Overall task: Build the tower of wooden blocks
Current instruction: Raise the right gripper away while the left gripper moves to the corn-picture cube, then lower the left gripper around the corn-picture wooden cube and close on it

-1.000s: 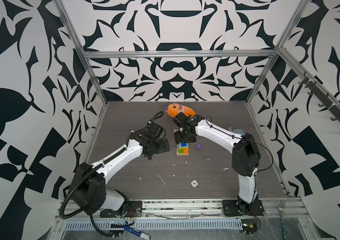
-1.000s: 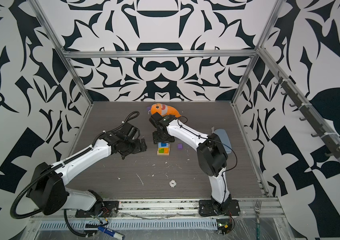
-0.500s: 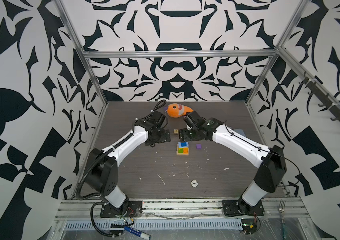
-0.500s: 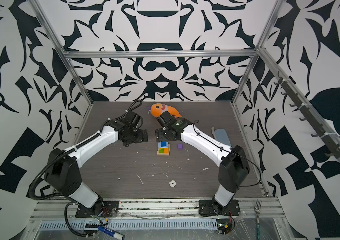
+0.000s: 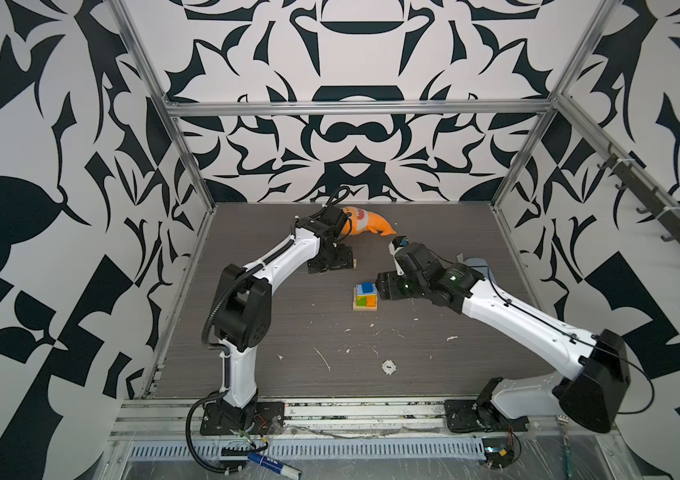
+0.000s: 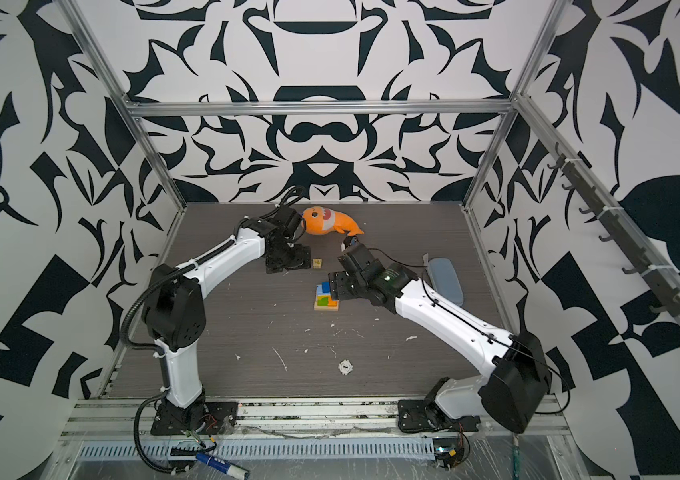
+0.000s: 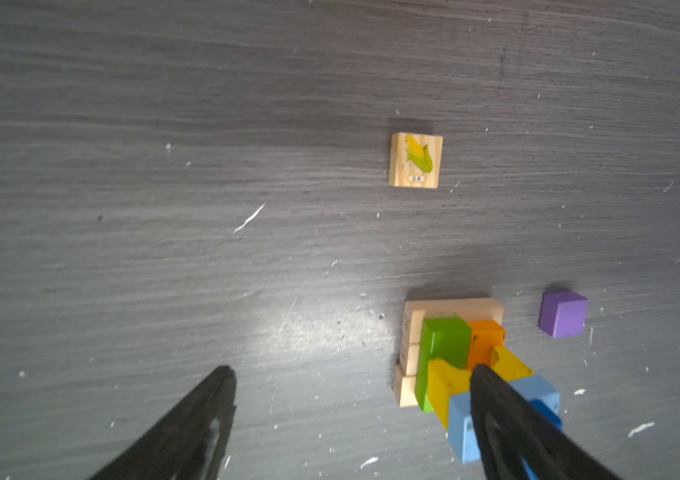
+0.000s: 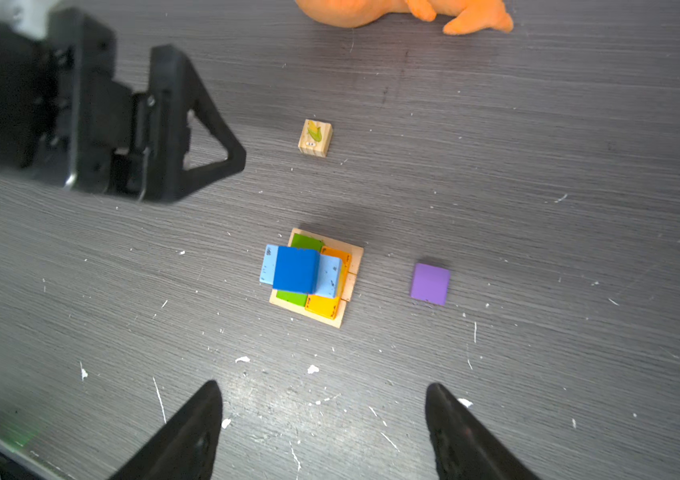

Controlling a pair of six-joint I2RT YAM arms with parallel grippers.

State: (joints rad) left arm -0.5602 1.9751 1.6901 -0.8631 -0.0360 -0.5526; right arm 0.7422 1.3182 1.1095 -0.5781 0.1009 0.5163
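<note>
The wood block tower (image 5: 366, 297) (image 6: 327, 298) stands mid-table: tan bars at the base, green, orange and yellow bricks, a light-blue brick and a blue cube on top (image 8: 295, 269). A purple cube (image 8: 430, 284) (image 7: 563, 313) lies alone on the table beside it, hidden in both top views. My right gripper (image 5: 384, 286) (image 8: 323, 388) hovers open and empty just right of the tower. My left gripper (image 5: 332, 264) (image 7: 350, 374) is open and empty, behind and left of the tower. In the left wrist view one finger overlaps the tower.
A small tan block with a corn picture (image 7: 415, 160) (image 6: 317, 263) lies just right of the left gripper. An orange plush fish (image 6: 330, 222) lies at the back. A grey-blue case (image 6: 446, 280) rests at the right. White specks litter the table.
My right gripper has swung from behind the tower to its right side, now covering the purple cube in the top views. My left gripper has shifted toward the back, near the corn block.
</note>
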